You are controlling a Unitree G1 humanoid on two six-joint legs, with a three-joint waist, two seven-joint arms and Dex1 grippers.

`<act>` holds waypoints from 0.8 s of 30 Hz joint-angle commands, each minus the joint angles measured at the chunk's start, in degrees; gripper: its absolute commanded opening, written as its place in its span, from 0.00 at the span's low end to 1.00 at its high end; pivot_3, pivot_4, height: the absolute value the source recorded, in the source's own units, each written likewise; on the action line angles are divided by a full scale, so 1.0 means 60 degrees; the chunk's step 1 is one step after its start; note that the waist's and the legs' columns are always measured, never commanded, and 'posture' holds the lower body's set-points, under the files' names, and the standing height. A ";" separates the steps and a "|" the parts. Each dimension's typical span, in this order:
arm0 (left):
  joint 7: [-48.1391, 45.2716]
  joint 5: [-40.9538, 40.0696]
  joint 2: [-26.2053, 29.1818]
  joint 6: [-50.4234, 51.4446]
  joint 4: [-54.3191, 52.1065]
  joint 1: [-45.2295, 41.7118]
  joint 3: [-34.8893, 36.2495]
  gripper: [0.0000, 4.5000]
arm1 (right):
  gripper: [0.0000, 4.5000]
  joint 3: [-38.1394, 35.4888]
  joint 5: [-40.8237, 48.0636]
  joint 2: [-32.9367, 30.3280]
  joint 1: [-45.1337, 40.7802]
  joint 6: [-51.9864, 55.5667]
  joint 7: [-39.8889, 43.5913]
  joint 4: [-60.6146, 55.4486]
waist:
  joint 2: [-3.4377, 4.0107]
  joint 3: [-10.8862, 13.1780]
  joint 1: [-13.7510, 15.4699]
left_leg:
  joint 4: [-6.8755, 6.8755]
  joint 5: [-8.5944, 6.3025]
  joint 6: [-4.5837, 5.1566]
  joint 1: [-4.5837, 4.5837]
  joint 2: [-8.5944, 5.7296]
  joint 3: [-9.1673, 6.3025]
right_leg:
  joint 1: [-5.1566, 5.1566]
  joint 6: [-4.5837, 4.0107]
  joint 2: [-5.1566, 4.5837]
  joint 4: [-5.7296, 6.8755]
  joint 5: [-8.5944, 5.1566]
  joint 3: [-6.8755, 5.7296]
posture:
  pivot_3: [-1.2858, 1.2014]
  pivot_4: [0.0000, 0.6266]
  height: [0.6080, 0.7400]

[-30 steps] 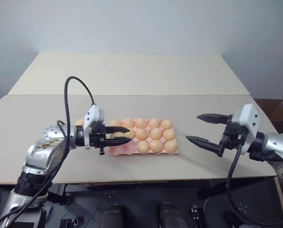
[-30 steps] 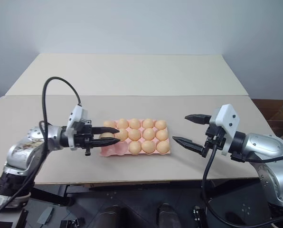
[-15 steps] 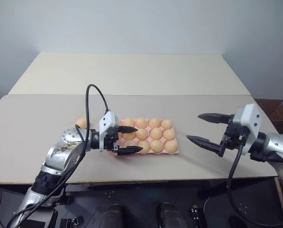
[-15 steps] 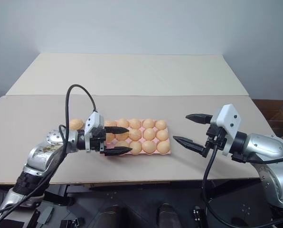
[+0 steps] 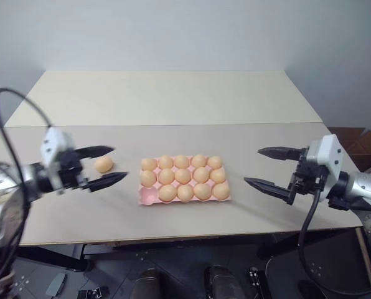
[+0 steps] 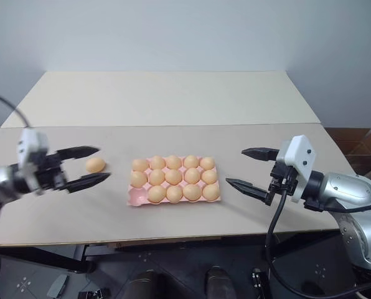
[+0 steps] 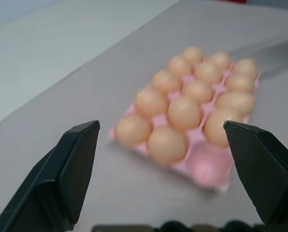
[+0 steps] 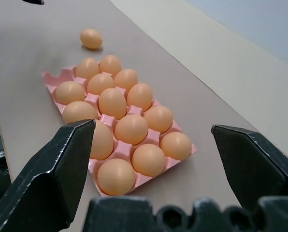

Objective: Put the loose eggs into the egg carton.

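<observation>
beside the egg carton [image 5: 184,180] lies one loose egg [image 8: 91,38]; both grippers' fingers [image 5: 98,151] spread, empty.

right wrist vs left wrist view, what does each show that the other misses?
Right wrist: the loose egg lying on the table beyond the carton's far end, apart from it. Left wrist: the carton's one empty cup, at a near corner, seen straight on. Both: the pink egg carton with fourteen eggs seated, framed by that arm's own open jaws.
</observation>
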 commanded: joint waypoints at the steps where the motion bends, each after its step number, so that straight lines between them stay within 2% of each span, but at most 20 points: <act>1: 0.0213 0.0397 0.0205 -0.0218 -0.0184 0.1094 0.1471 1.00 | 1.00 -0.0044 -0.0008 -0.0064 -0.0176 -0.0277 0.0106 0.0012 | 0.0001 0.0000 0.0007 | -0.0001 -0.0001 -0.0001 0.0001 0.0002 0.0001 | 0.0000 -0.0005 -0.0002 -0.0001 -0.0003 -0.0002 | 0.52 0.24 1.00; 3: 0.0573 0.0403 0.0009 0.0020 -0.0470 0.1748 0.2118 1.00 | 1.00 -0.0024 0.0003 -0.0087 -0.0170 -0.0286 0.0153 0.0030 | 0.0000 0.0001 0.0041 | -0.0003 -0.0001 -0.0001 -0.0003 0.0003 0.0003 | -0.0003 -0.0007 -0.0004 -0.0003 -0.0005 -0.0003 | 0.52 0.24 1.00; 6: 0.1109 0.0175 -0.0331 0.0433 -0.1015 0.2331 0.2475 1.00 | 1.00 -0.0039 0.0041 -0.0114 -0.0148 -0.0264 0.0189 0.0019 | 0.0001 0.0001 0.0134 | -0.0003 -0.0001 -0.0001 -0.0003 0.0005 0.0002 | 0.0000 -0.0008 -0.0017 -0.0005 -0.0004 -0.0006 | 0.52 0.24 1.00; 13: 0.2132 0.0240 -0.0938 0.0655 -0.1264 0.2152 0.1712 1.00 | 1.00 -0.0076 0.0113 -0.0217 -0.0253 -0.0175 0.0239 0.0050 | 0.0001 0.0000 0.0226 | -0.0002 -0.0001 -0.0002 0.0001 0.0001 0.0007 | 0.0001 -0.0012 -0.0009 0.0000 -0.0003 -0.0004 | 0.52 0.24 1.00; 17: 0.2799 0.0578 -0.0913 0.0717 -0.0495 0.0965 0.0714 1.00 | 1.00 -0.0067 0.0121 -0.0284 -0.0295 -0.0146 0.0226 0.0025 | -0.0001 0.0000 0.0235 | -0.0002 0.0000 -0.0002 0.0001 -0.0006 0.0016 | 0.0006 -0.0013 -0.0010 0.0001 -0.0002 -0.0007 | 0.52 0.24 1.00; 24: 0.3386 0.1984 -0.1079 0.0541 0.2597 -0.2375 -0.1982 1.00 | 1.00 0.0011 0.0035 -0.0344 -0.0437 -0.0155 0.0151 0.0022 | -0.0005 -0.0003 0.0234 | 0.0000 0.0000 -0.0002 -0.0006 -0.0014 0.0046 | 0.0011 -0.0007 -0.0004 -0.0001 0.0003 -0.0015 | 0.52 0.24 1.00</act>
